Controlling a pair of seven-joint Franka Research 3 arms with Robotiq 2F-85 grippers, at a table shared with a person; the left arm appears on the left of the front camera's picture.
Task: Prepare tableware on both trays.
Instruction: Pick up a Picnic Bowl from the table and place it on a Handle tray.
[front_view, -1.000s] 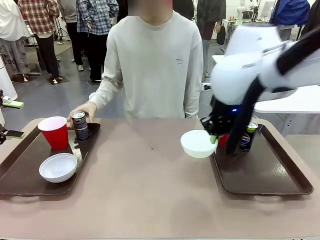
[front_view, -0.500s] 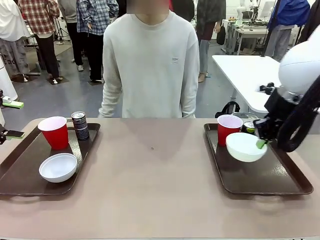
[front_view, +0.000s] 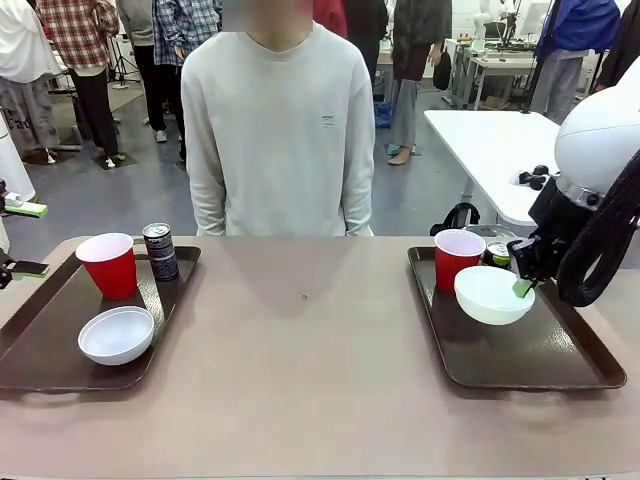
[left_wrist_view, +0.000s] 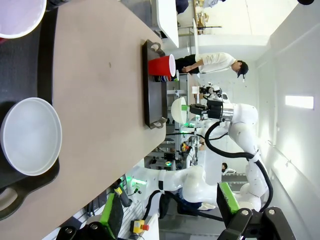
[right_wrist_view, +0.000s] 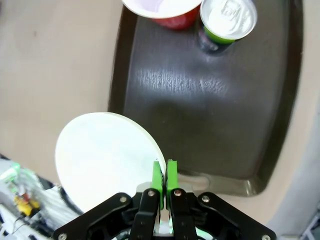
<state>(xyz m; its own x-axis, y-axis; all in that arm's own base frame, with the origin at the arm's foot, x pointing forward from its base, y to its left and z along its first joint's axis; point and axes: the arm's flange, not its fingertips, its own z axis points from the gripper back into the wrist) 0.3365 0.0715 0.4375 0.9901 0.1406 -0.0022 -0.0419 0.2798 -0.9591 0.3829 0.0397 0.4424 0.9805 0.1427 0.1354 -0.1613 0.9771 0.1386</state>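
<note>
Right gripper (right_wrist_view: 164, 172): jaws pinched tight on the rim of a white bowl (right_wrist_view: 107, 157), lower centre of frame.
Bowl: held above the brown tray (right_wrist_view: 200, 100).
Left gripper: jaws spread wide, holding nothing.

I see even, bright indoor light from above. Glare streaks the right tray (right_wrist_view: 200, 100) just below the can (right_wrist_view: 227, 20), whose top is washed out. My left wrist view bends lines at its edges; a wall light (left_wrist_view: 299, 101) blooms white.

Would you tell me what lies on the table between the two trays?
Nothing: in the front view, bare tabletop separates the left tray from the right tray.
</note>
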